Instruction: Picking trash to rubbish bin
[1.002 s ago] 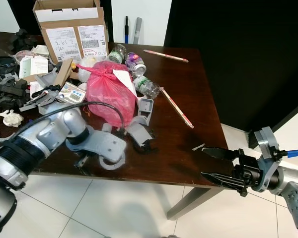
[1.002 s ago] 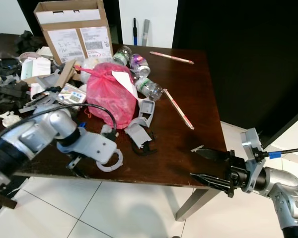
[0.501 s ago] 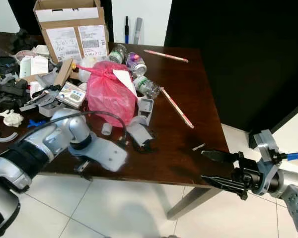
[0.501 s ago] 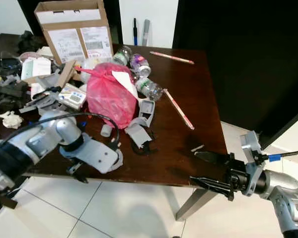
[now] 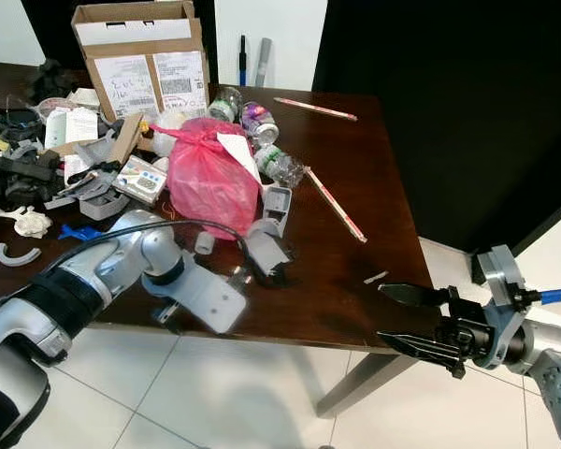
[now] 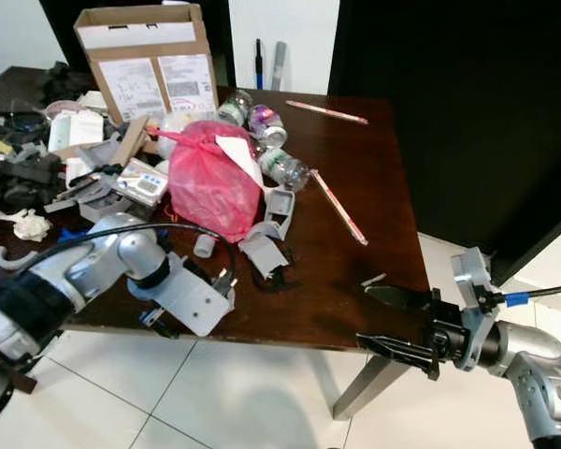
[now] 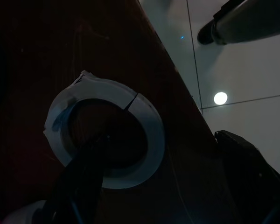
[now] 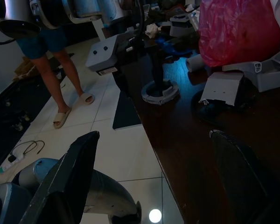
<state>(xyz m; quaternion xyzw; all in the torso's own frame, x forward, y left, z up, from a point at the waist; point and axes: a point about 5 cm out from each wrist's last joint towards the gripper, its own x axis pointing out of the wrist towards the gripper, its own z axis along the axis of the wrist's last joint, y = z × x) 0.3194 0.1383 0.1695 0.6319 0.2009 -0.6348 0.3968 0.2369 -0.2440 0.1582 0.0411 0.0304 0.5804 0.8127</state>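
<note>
A white split ring [image 7: 144,126] lies on the dark wooden table [image 5: 355,178] close to its front edge. My left gripper [image 7: 161,140] is open over it, one black finger [image 7: 84,177] reaching into the ring's hole and the other beyond the ring toward the table's edge. From the head the left hand [image 5: 206,297] covers the ring. A tied pink bag [image 5: 210,182] sits mid-table with bottles [image 5: 279,166] behind it. My right gripper [image 5: 383,313] is open, holding nothing, off the table's front right corner.
A cardboard box [image 5: 145,56] and a heap of clutter [image 5: 37,159] fill the table's back left. Grey plastic parts [image 5: 265,248], pink sticks [image 5: 335,204] and a white scrap [image 5: 374,277] lie on the table. A person's legs [image 8: 60,79] stand on the tiled floor.
My left hand has turned and come down a little and now covers the white ring that showed beside it a second ago. The right arm has stayed put.
</note>
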